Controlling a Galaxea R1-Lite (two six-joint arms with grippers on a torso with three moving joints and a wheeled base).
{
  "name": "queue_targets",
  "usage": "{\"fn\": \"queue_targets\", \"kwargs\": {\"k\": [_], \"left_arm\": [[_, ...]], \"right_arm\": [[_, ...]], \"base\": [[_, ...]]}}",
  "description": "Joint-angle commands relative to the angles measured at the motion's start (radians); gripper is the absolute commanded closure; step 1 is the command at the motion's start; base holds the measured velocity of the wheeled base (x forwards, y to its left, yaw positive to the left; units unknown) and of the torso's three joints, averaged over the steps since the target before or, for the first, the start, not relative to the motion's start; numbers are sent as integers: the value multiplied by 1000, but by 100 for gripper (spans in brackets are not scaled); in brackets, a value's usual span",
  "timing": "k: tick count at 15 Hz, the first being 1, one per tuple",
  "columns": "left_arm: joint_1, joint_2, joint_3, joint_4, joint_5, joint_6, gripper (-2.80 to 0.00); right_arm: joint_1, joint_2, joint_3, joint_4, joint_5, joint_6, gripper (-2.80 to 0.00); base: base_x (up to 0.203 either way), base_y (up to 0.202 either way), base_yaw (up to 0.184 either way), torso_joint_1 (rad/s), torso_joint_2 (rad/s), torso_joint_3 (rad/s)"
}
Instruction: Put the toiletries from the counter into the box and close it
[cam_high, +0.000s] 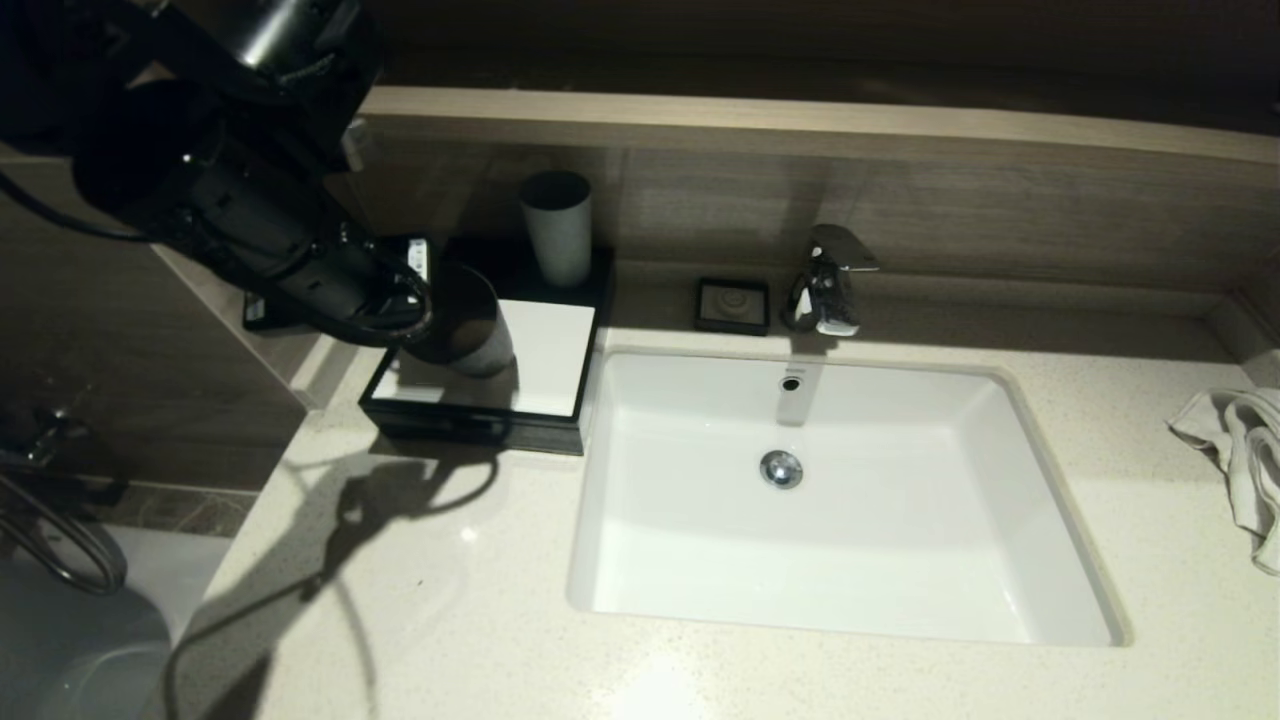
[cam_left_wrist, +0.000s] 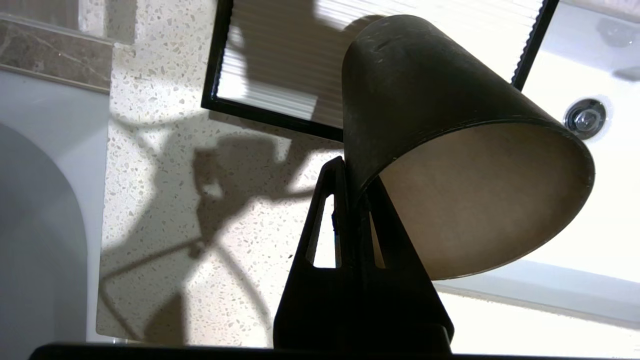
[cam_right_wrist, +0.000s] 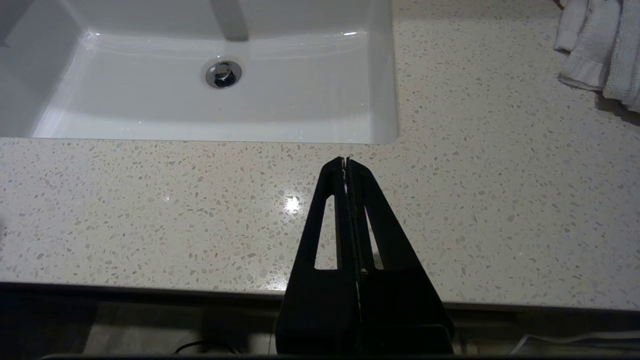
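Now; left gripper (cam_left_wrist: 350, 172) pinches black cup (cam_left_wrist: 450, 165) | over box (cam_high: 540, 345)

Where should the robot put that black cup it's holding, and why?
Probably set the black cup down on the bare counter beside the box. The left gripper is shut on the cup's wall and holds it tilted above the box's white top, so it seems to be clearing the cup off the box.

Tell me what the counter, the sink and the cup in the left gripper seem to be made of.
Counter: polished stone or composite, cream with dark specks and glossy glare. Sink: glazed white ceramic, likely, smooth and shiny. Black cup in the left gripper: matte, perhaps plastic or coated card; faint scuffs, paler dull inside.
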Motion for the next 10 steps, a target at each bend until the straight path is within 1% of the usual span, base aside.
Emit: {"fn": "queue_targets", "kwargs": {"k": [1, 4, 7, 8, 10], "left_arm": [[12, -14, 0, 5, -1, -16, 0], [18, -51, 1, 27, -12, -52, 0], [15, -89, 2, 166, -33, -56, 0], [15, -88, 2, 220, -57, -56, 0], [15, -64, 5, 307, -142, -58, 0]], "right_arm": [[0, 1, 0, 0, 0, 0, 0], [0, 0, 0, 0, 0, 0, 0], [0, 2, 0, 0, 0, 0, 0], [0, 1, 0, 0, 0, 0, 0], [0, 1, 0, 0, 0, 0, 0]], "base": [[0, 0, 0, 0, 0, 0], [0, 0, 0, 0, 0, 0], [0, 0, 0, 0, 0, 0], [0, 0, 0, 0, 0, 0], [0, 0, 0, 0, 0, 0]]}}
